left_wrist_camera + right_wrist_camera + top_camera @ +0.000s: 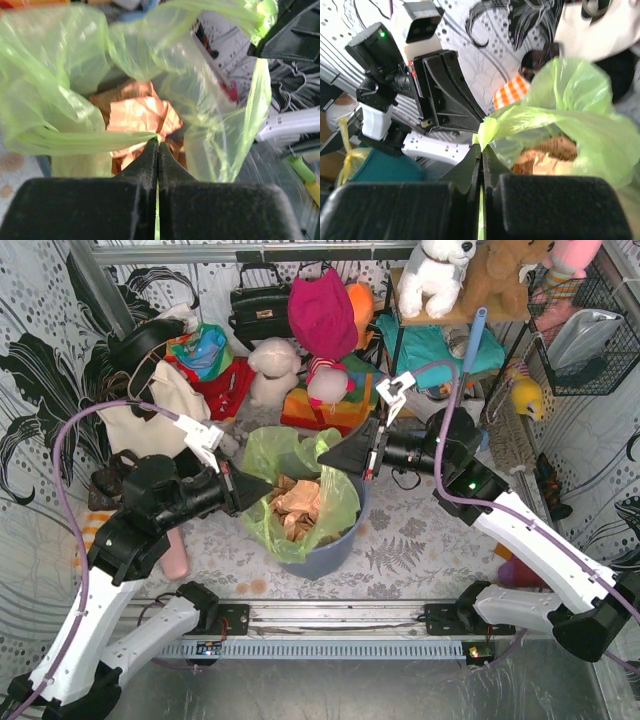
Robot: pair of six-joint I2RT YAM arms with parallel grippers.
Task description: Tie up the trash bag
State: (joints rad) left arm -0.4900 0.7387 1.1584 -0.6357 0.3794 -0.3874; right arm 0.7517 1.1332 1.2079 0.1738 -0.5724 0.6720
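Wrist views show us, plainer than overhead, left fingers (142,167) and right fingers (470,172) clamped on the filmy, crinkled trash bag (50,75).

Trash bag (275,455) in bin (335,550), left pincer (265,490), right pincer (325,457) pinching it

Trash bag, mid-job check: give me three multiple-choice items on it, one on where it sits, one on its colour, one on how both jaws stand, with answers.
1. Where does the trash bag sit? A in the blue-grey bin; B on the shelf; C in the cream tote.
2. Its colour? A black; B light green; C red.
3. How do both arms' jaws stand? A both open; B one open, one shut; C both shut on its rim.
Answers: 1 A, the bin's wall shows below the draped plastic; 2 B, translucent green over tan scraps; 3 C, each wrist view shows closed jaws pinching green film.
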